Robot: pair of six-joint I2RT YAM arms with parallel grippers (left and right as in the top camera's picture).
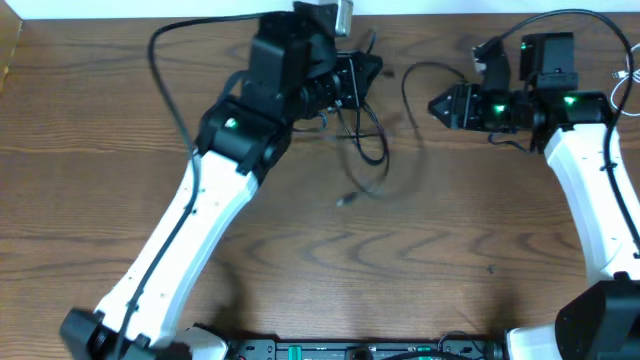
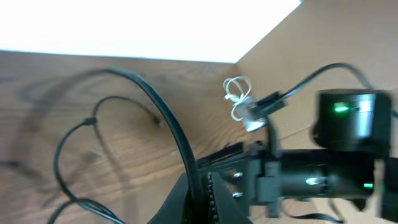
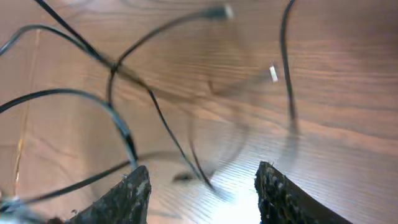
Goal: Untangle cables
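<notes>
A loose tangle of black cables hangs from my left gripper over the wood table at the back centre, and one plug end trails toward the front. My left gripper sits at the tangle's top and is shut on a black cable that runs out between its jaws. My right gripper points left at the tangle from a short way off. It is open with nothing between its fingers. Black strands hang over the table ahead of it. A small coiled white cable lies at the far right edge.
The table's back edge runs close behind both grippers. The right arm's own thicker black wire loops above its wrist. A black wire attached to the left arm arcs over the table at the back left. Bare wood fills the front half.
</notes>
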